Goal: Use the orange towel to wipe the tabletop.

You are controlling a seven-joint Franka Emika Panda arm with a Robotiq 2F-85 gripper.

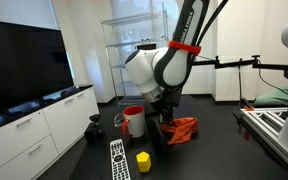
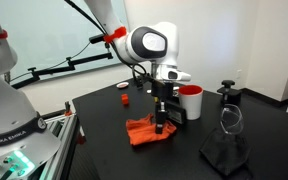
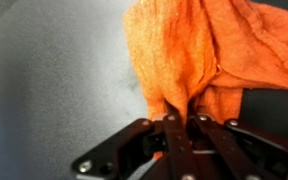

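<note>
Wrist view shows the claw (image 3: 181,122) clenched on the orange towel (image 3: 204,50), which seems to rest on the matte tabletop (image 3: 54,70).

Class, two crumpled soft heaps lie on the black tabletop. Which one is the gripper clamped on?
The bright-orange folded towel: the gripper is shut on its folds, as the wrist view shows. The black crumpled heap lies apart, untouched.
</note>
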